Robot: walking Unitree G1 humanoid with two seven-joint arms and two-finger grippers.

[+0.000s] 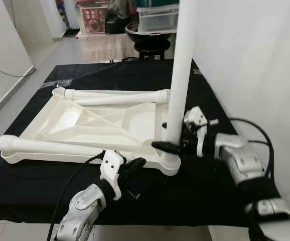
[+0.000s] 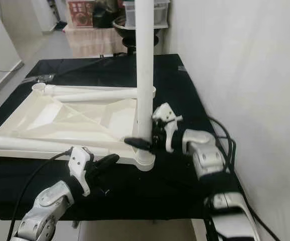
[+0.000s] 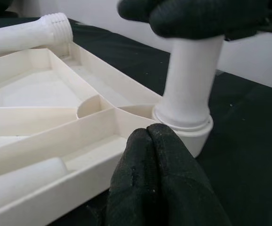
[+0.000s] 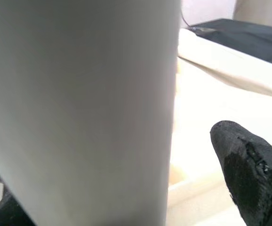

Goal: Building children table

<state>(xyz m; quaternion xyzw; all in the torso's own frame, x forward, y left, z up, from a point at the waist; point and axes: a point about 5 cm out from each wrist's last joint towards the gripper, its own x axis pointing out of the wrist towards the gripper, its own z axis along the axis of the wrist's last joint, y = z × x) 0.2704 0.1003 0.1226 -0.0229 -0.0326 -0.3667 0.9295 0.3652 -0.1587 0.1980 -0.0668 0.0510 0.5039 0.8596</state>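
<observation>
The inverted tabletop point(image 1: 85, 125) lies mid-table on black cloth. Your right gripper point(image 1: 172, 145) has its fingers open low around the upright leg point(image 1: 181, 70) in the near right corner socket. Left gripper point(image 1: 130, 168): fingers together, idle just beside. Likely light, rigid, slick plastic; hold near the base.

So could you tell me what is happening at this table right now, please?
The robot is assembling a white children's table. The tabletop lies upside down on a black cloth. The right gripper is open around an upright leg seated in the near corner socket. The left gripper, fingers shut, hovers by the tabletop's near edge. Three more legs lie on the tabletop.
</observation>
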